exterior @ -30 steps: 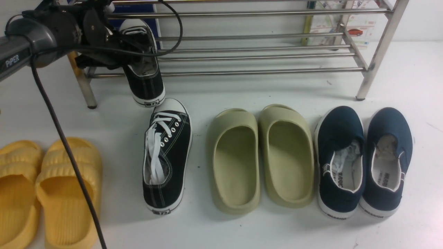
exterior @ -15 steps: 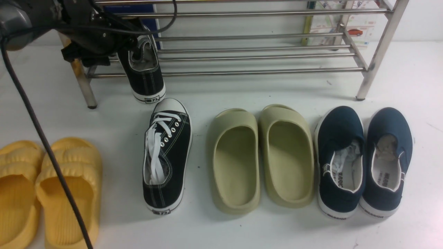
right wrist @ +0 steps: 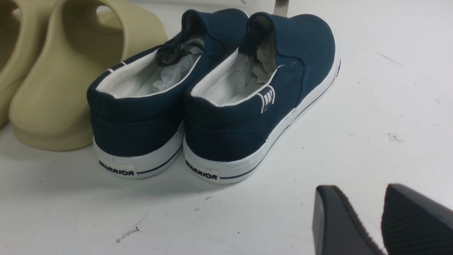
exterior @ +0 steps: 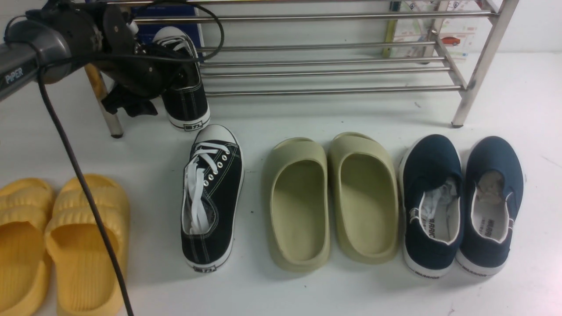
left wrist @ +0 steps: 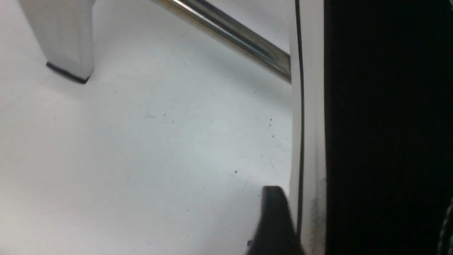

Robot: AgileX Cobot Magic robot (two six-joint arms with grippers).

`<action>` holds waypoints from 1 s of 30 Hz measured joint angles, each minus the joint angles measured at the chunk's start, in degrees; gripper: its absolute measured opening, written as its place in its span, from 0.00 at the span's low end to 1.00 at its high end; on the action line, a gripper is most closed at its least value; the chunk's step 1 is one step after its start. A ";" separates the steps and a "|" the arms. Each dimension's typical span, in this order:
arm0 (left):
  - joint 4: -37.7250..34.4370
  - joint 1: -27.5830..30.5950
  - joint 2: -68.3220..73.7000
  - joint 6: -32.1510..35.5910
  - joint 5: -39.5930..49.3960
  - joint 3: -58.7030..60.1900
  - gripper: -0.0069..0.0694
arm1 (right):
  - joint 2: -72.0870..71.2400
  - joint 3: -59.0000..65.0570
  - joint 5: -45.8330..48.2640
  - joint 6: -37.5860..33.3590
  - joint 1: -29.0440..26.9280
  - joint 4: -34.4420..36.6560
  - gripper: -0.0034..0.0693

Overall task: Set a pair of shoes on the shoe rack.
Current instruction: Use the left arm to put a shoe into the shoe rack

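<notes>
Sneaker at rack [exterior: 333, 92] left end, toe toward 12 o'clock, heel unmoved; toe cap shows again. Left gripper [exterior: 171, 77] open beside it, now lower. Second sneaker [exterior: 213, 197] on surface [exterior: 307, 289] at 6 o'clock. Right gripper [right wrist: 368, 198] parted.

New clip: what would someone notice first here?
The left arm crowds one black sneaker at the shoe rack's left end, its heel jutting out toward the camera. Its mate lies on the white floor just in front, in a row with yellow slides, olive slides and navy slip-ons.
</notes>
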 joint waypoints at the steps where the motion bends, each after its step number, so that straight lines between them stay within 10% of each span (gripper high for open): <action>1: 0.00 0.00 -0.03 0.46 -0.27 0.00 0.67 | 0.00 0.00 0.00 0.00 0.00 0.00 0.38; 9: 4.70 0.16 -0.20 1.70 1.07 -0.01 0.08 | 0.00 0.00 0.00 0.00 0.00 0.00 0.38; 30: 12.10 -0.10 -0.05 7.25 0.67 -1.98 0.07 | 0.00 0.00 0.00 0.00 0.00 0.00 0.38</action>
